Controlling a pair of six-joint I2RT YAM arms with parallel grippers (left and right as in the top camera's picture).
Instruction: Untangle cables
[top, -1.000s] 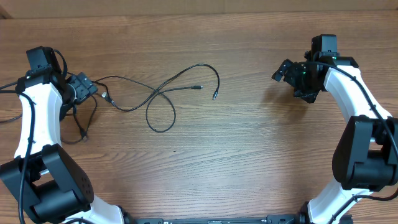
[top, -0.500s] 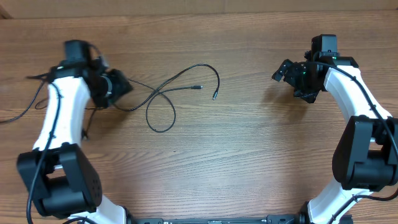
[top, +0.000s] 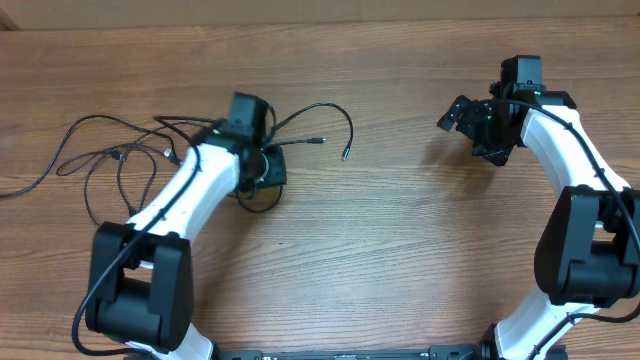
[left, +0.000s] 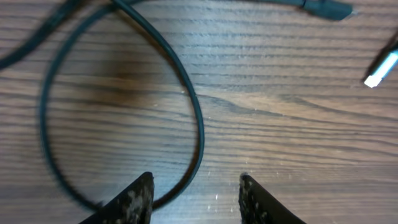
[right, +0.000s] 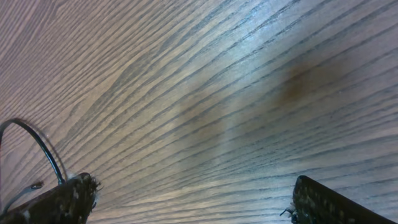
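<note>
Not even halfway I'd say: left gripper (left: 194, 180) is half-spread with the looped cable (left: 200, 134) between its fingers, nothing pinched yet, messy cable pile (top: 110, 160) out to its left, right gripper (right: 193, 186) gaping wide, empty.

This looks like a robotics lab or test bench rather than a lived-in room. Two white-and-black machine arms, the left arm (top: 185, 195) and the right arm (top: 572, 148), rise from bases at the near edge of one table (top: 400, 250) with a wood-grain top, seen by a camera fixed straight above. Thin black cables (top: 100, 160) lie loose and looping on the wood. Past the far edge runs a plain tan strip (top: 320, 9); what it is cannot be told. The light is even and flat, with soft glare on the wood in the wrist views.
</note>
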